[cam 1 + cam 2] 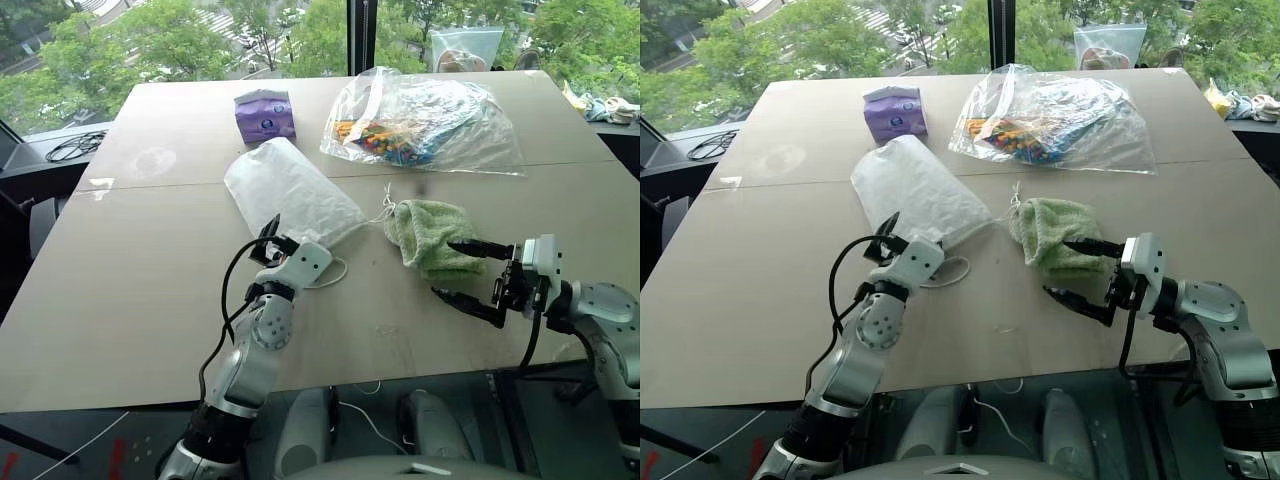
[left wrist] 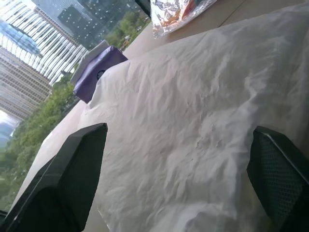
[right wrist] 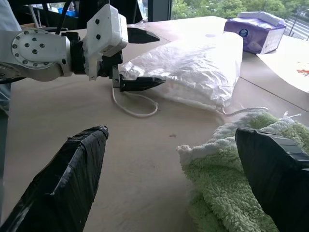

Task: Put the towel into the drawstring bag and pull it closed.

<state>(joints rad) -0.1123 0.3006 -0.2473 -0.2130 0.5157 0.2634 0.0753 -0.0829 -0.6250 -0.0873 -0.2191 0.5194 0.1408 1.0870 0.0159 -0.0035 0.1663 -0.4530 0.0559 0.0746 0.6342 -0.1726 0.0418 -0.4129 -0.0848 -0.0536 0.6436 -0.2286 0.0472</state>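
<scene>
Head views: left hand (image 1: 268,240) sits at the near, open end of the bag (image 1: 290,190), fingers spread, nothing gripped. One finger is over the fabric edge, the other by the cord loop (image 1: 335,272) lying on the surface (image 1: 150,290). Right hand (image 1: 468,270) is spread wide with the towel (image 1: 432,235) just ahead of it; upper finger lies on the towel's near edge, lower one is off it, not clamped. Towel lies beside the bag mouth, apart from it (a loose cord end lies between them).

Left wrist view: bag fabric runs between both fingers (image 2: 72,169) and well beyond. No pinch yet, and I can't tell if they touch it. Purple packet (image 2: 99,70) sits past the bag's far end.

Right wrist view: towel lies under the right-side finger (image 3: 275,169), bare surface by the other. Left hand is seen across the surface, spread at the bag's mouth.

Step, as I read it: still the opener. Towel is not in the bag. Next: left hand needs to pinch one layer of the mouth and lift it open, right hand closes on the towel and feeds it in. Thin fabric, so grabbing both layers is the risk.
</scene>
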